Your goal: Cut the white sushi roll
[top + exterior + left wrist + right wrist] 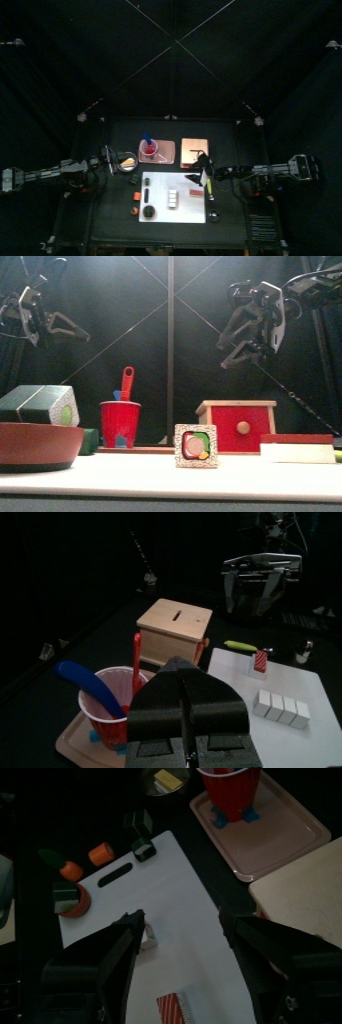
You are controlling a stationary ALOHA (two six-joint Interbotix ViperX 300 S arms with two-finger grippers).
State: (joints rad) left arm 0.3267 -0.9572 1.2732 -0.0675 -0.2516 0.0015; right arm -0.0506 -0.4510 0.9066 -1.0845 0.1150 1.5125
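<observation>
The white sushi roll (281,705) is lying flat on the white cutting board (314,682), near its middle. The long axis runs level along the board's surface, so it isn't standing on end. It looks like a pale, blocky little bar split into a few segments in a row, and it almost blends into the board. The right pincer (181,920) hangs over the board with its jaws spread wide, holding nothing. The left pincer (187,670) is clenched empty, over by the red cup (107,702) on the bench.
</observation>
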